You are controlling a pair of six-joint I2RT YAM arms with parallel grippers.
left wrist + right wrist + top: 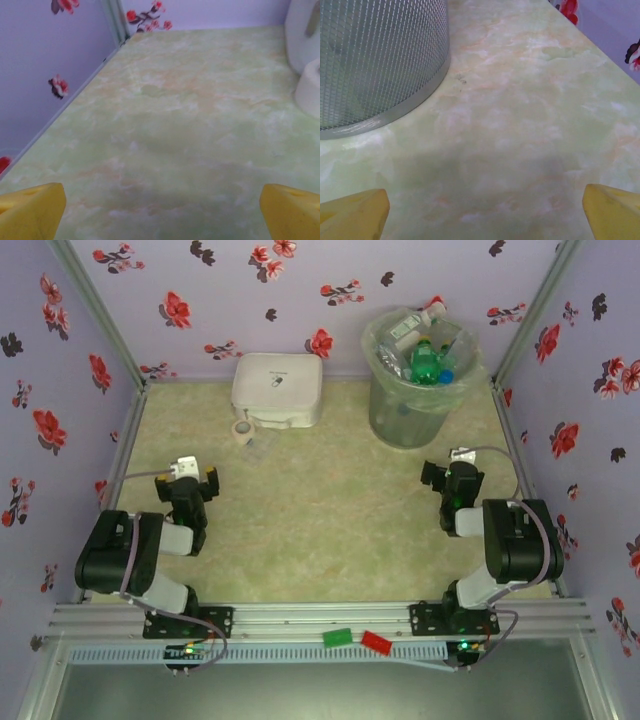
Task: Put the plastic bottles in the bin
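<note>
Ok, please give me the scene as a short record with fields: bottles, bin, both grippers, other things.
plastic bottles: inside the bin, green and clear ones piled to the rim
bin: upright, far right of the table
left gripper: open, holding nothing, over bare table
right gripper: open, holding nothing, near the bin's foot
other things: white box, small tape roll in front of it

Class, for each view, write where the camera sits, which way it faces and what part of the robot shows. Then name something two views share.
Top: above and behind the arms, looking down on the table; both arms, left gripper and right gripper open.
Left wrist: low over the table, facing the far left corner; its yellow fingertips.
Right wrist: low, facing the bin; its yellow fingertips.
Shared: the bin, in top and right wrist.
</note>
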